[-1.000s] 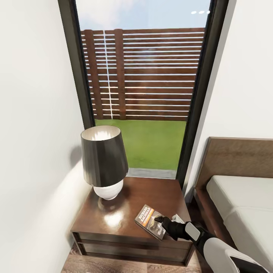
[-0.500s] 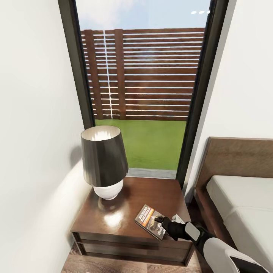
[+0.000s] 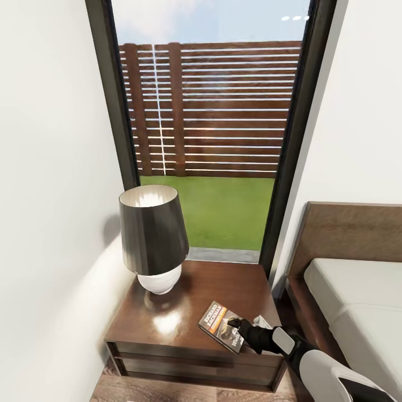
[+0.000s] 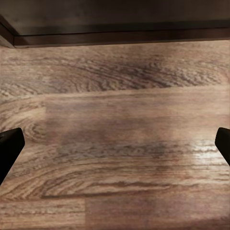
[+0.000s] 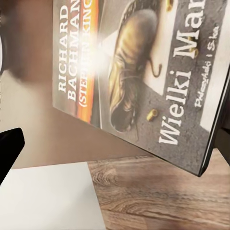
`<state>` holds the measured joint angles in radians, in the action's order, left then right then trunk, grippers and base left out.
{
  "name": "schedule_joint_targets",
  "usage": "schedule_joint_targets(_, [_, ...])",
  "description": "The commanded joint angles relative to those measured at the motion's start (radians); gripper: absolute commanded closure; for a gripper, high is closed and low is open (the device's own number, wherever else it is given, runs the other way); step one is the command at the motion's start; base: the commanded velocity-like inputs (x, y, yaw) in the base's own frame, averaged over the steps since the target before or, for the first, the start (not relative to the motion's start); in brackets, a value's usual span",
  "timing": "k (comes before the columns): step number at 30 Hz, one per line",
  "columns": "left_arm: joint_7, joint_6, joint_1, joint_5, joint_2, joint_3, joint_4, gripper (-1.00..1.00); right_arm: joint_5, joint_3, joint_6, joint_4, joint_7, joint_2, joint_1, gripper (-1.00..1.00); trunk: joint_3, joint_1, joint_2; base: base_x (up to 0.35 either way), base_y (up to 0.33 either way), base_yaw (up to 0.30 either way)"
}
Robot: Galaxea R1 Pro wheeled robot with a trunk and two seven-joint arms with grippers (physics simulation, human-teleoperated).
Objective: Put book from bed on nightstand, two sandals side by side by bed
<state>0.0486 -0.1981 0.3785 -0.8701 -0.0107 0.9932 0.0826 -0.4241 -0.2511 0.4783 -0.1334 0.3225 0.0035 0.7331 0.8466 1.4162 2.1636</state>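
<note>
A: What is seen at the right gripper [image 3: 237, 324]?

B: It is laid over the near corner of the book [image 3: 221, 325]. Whether the jaws are clamped on the book or already parted cannot be told; in the wrist view one dark fingertip [image 5: 8, 149] is seen to one side and the cover passes in front of the jaws.

A: And the left gripper [image 4: 115, 143]?

B: Its jaws are held wide apart over bare wood floor [image 4: 120, 96], with nothing between them.

A: Where is the book placed?

B: On the nightstand [image 3: 167, 324], by its front right corner, just ahead of the jaws. Beyond it the lamp [image 3: 152, 243] is found, and the bed [image 3: 357, 296] lies to the right side of the arm.

A: Which step is judged to be in hand?

B: The setting down of the book, nearly finished. Next, a release and a straight withdrawal would be needed, so the book is not dragged off the edge. The sandals are not yet handled.

A: How is the book pointed?

B: Its long axis runs diagonally, from the jaws toward the lamp side, cover up.
</note>
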Motion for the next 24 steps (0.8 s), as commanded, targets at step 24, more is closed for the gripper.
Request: schedule_joint_targets(24, [0.005, -0.003, 0.000, -0.004, 0.000, 0.008, 0.000, -1.00, 0.004, -0.008, 0.006, -0.001, 0.001, -0.001, 0.000, -1.00, 0.001, 0.000, 0.000, 0.000, 0.000, 0.000])
